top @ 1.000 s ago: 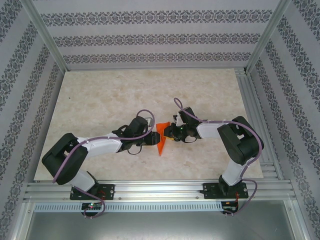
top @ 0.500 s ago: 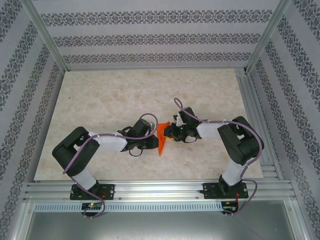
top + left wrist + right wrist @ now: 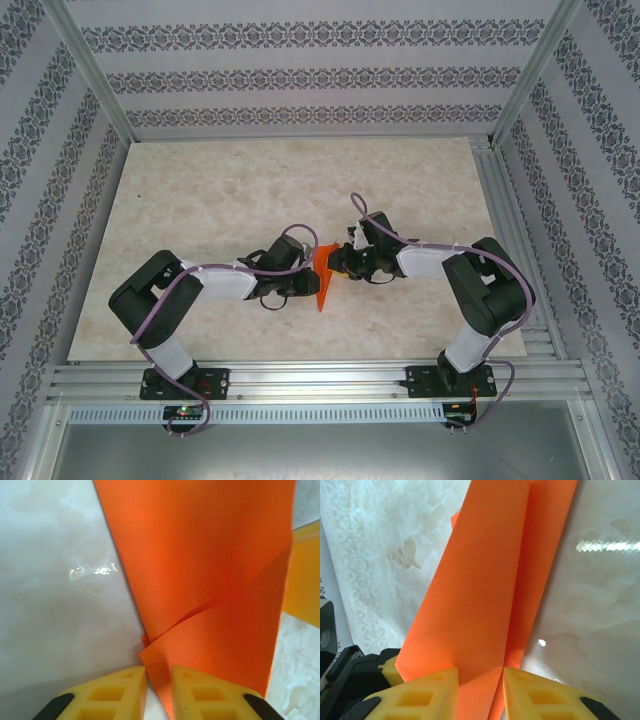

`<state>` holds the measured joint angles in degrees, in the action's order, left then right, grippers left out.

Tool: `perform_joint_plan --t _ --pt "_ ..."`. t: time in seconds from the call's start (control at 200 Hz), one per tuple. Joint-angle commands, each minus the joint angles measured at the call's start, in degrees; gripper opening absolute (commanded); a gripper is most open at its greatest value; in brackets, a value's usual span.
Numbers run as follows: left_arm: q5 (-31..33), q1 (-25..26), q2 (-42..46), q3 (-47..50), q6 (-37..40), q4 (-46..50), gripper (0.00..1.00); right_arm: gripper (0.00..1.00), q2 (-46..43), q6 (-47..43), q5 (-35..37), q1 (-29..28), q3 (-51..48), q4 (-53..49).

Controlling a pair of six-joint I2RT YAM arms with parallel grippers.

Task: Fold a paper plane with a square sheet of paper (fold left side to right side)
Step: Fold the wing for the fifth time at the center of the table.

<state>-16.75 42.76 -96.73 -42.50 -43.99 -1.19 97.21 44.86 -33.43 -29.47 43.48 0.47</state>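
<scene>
Top external: the orange paper (image 3: 322,290) is seen mid-counter (image 3: 200,200), long axis running near-to-far, tip pointed toward the near edge; it is gripped by neither the left jaws nor the right jaws.

**Sheet Between Two Grippers, Near Half of Table**

The folded sheet of paper (image 3: 322,288) sat over the near half of the table (image 3: 200,190), about midway across, its tip toward the near edge. The left gripper (image 3: 311,283) lay just left of it. The right gripper (image 3: 337,264) lay just right and slightly farther back. Each had its jaws part open at the sheet.
</scene>
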Motion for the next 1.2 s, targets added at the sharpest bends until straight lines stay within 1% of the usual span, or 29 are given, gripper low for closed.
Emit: perform_joint_plan --t 0.0,0.175,0.3,0.38,0.505,0.57,0.629,0.764,0.859,0.969,1.194 --pt "0.7 0.0 -0.8 -1.5 1.4 -1.6 0.25 0.3 -1.4 -1.8 1.0 0.5 -1.0 -0.2" --pt "4.1 0.0 6.3 -0.6 3.2 3.7 0.3 0.3 -0.7 -1.6 0.8 0.5 -1.2 0.3" --pt "3.7 0.5 10.9 0.8 4.8 5.3 0.34 0.3 -0.6 -1.5 0.7 0.5 -1.1 0.5" --pt "3.4 2.3 12.5 1.2 5.2 5.9 0.37 0.3 -0.6 -1.6 0.8 0.5 -1.1 0.5" --pt "3.9 6.0 11.7 0.2 4.3 6.9 0.4 0.3 -0.6 -1.5 0.8 0.5 -1.1 0.5" --pt "5.6 7.7 10.2 -0.9 3.7 8.1 0.43 0.3 -0.5 -1.5 0.8 0.5 -1.1 0.6" --pt "7.0 8.7 8.7 -1.8 3.1 8.7 0.47 0.3 -0.5 -1.4 0.8 0.5 -1.3 0.5" --pt "8.9 9.9 5.2 -4.2 2.9 9.6 0.5 0.3 -0.6 -1.5 0.7 0.5 -1.3 0.5" --pt "9.8 10.5 3.2 -6.0 3.3 10.6 0.49 0.3 -0.7 -1.5 0.7 0.5 -1.4 0.4" --pt "10.1 11.0 1.8 -7.0 3.5 10.9 0.42 0.3 -0.7 -1.5 0.8 0.5 -1.4 0.4" --pt "10.8 11.3 0.8 -7.1 3.4 12.0 0.36 0.3 -0.4 -1.6 0.7 0.6 -1.2 0.4"
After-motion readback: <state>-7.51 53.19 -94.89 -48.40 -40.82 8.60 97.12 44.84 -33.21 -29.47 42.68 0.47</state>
